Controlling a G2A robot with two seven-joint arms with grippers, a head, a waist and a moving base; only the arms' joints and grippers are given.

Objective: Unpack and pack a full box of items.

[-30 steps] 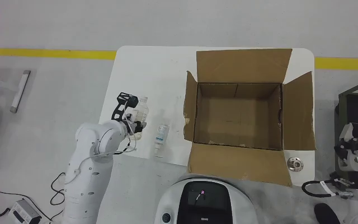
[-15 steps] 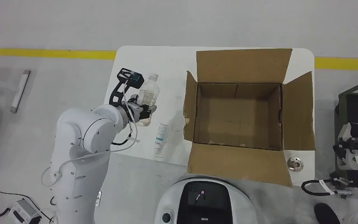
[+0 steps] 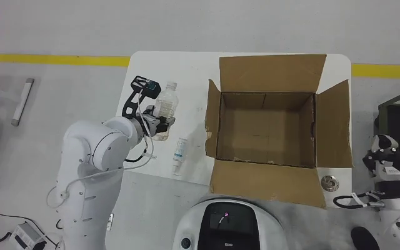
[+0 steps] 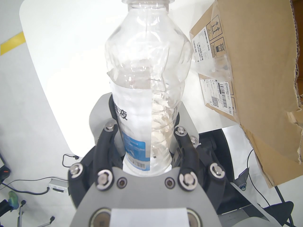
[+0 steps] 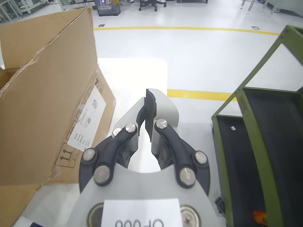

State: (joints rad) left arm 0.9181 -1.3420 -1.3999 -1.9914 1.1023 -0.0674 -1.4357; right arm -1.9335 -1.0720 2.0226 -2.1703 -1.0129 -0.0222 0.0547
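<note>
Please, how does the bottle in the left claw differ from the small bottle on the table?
The held bottle is clearly bigger than the small bottle. The held bottle is gripped near its base by the left claw; the small bottle lies loose on the table, touched by nothing. Both look like clear plastic.

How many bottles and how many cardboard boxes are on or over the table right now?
Bottles: 2, a large clear bottle in the left gripper and a small bottle lying on the table.
Cardboard box: 1, open.
Total: 3.
</note>
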